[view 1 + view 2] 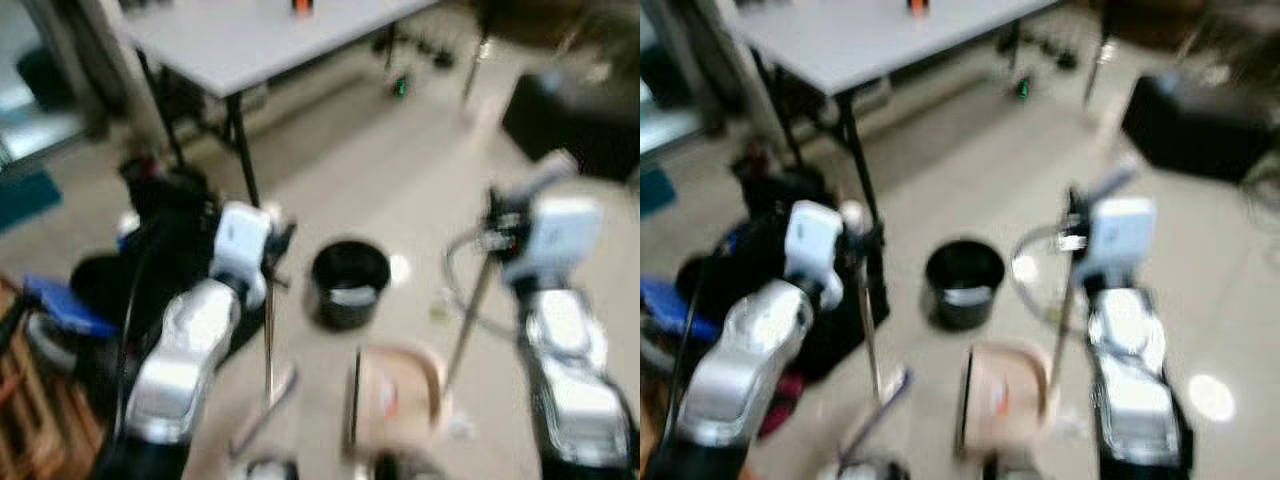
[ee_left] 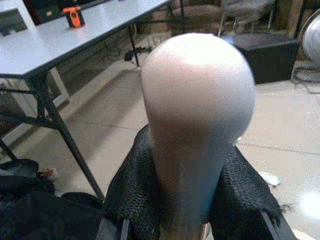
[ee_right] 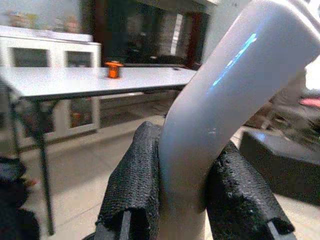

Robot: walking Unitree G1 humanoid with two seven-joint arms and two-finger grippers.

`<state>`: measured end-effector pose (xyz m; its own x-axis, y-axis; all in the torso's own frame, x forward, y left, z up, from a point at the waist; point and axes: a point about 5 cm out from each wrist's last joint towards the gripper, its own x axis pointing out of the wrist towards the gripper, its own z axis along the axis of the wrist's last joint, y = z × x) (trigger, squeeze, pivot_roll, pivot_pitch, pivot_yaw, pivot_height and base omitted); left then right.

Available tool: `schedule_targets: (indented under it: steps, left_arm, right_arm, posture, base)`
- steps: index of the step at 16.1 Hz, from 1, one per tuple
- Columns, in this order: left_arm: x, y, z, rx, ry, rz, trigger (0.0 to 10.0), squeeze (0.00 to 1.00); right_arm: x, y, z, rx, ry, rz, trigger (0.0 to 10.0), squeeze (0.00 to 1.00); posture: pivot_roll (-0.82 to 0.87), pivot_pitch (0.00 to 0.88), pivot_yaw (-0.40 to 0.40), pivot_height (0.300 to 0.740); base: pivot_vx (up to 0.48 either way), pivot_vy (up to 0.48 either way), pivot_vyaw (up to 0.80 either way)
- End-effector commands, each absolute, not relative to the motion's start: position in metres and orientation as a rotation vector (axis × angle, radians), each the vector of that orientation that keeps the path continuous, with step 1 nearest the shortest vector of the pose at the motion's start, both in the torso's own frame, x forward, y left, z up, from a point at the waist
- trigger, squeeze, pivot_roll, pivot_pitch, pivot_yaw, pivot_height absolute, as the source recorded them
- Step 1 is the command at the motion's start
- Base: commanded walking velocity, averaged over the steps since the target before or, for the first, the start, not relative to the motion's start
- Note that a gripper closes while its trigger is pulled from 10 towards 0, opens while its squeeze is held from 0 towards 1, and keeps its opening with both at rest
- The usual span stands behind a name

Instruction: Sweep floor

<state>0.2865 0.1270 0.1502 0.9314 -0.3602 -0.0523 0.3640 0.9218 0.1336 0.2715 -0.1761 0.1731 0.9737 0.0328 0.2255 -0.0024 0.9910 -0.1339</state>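
My left gripper point(image 1: 264, 262) is shut on the thin upright broom handle point(image 1: 268, 330). Its rounded white top point(image 2: 197, 100) stands between the black padded fingers point(image 2: 131, 195). The broom's head point(image 1: 262, 412) rests on the pale floor near my feet. My right gripper point(image 1: 497, 232) is shut on the dustpan's long handle point(image 1: 468, 322), whose curved grey top point(image 3: 220, 95) sits between the fingers point(image 3: 134, 185). The beige dustpan point(image 1: 402, 392) stands on the floor between my arms, just right of the broom head. The picture is blurred.
A black bin point(image 1: 349, 283) stands on the floor just ahead of the dustpan. A grey folding table point(image 1: 250, 45) with black legs and an orange item point(image 2: 74, 15) is ahead to the left. Dark bags point(image 1: 165, 240) crowd the left side, and a black box point(image 1: 575, 115) is far right.
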Motion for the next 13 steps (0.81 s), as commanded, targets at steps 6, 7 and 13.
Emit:
schedule_targets:
  steps: [6, 7, 13]
  left_arm:
    - [0.295, 0.122, 0.153, 0.179, -0.009, -0.354, 10.0, 0.0]
    - [0.295, 0.122, 0.153, 0.173, -0.014, -0.353, 10.0, 0.0]
    - [0.298, 0.118, 0.167, 0.16, -0.099, -0.357, 10.0, 0.0]
  right_arm:
    - [0.265, -0.172, 0.185, -0.149, -0.197, 0.006, 10.0, 0.0]
    - [0.264, -0.172, 0.185, -0.146, -0.197, 0.004, 10.0, 0.0]
    - [0.263, -0.187, 0.176, -0.119, -0.187, -0.131, 10.0, 0.0]
  posture:
    - [-0.12, 0.089, -0.045, 0.74]
    - [-0.12, 0.089, -0.045, 0.74]
    - [-0.09, 0.094, 0.038, 0.74]
  base:
    - [0.0, 0.0, 0.0]
    - [0.0, 0.0, -0.44]
    - [0.0, 0.0, -0.8]
